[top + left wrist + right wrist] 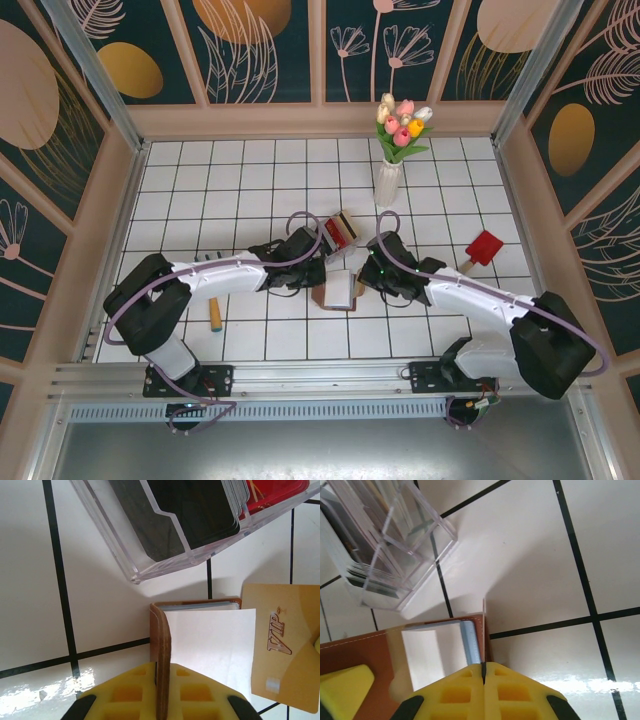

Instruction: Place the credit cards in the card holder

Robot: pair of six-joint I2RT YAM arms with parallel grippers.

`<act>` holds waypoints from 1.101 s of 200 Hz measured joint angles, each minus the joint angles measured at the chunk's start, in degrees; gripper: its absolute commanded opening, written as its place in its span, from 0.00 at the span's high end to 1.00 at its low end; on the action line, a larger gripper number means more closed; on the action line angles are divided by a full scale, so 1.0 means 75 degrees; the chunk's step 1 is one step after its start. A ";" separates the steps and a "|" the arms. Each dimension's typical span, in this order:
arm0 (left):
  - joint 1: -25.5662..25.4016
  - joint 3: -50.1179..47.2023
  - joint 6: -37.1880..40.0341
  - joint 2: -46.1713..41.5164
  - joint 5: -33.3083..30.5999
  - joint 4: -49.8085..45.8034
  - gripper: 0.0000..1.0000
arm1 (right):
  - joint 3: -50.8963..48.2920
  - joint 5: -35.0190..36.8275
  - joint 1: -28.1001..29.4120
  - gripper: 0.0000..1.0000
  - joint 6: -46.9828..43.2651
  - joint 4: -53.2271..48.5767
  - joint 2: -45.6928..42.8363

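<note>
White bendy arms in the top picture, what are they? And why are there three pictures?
They are two robot arms bolted to a white tiled table. One picture looks down from above; the other two come from small cameras on the wrists. Each arm ends in a pinching tool with yellow fingers. The left tool pinches one flap of a small brown leather wallet. The right tool pinches something thin seen edge-on, probably the gold plastic VIP card. Nearby sit a clear plastic box of dark and red plastic cards, a red toy shovel and a white vase of tulips.
</note>
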 measured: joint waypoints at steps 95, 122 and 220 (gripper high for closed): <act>0.0026 -0.0356 -0.0146 -0.0067 0.0090 0.0519 1.00 | -0.0114 -0.0487 0.0012 1.00 -0.0312 0.0851 0.0052; 0.0047 -0.0507 -0.0236 -0.0067 0.0262 0.0790 1.00 | -0.0114 -0.0731 0.0032 1.00 -0.0318 0.1064 0.0149; 0.0312 -0.1020 -0.0484 -0.0067 0.0679 0.1416 1.00 | -0.0117 -0.1204 0.0047 1.00 -0.0079 0.1556 0.0117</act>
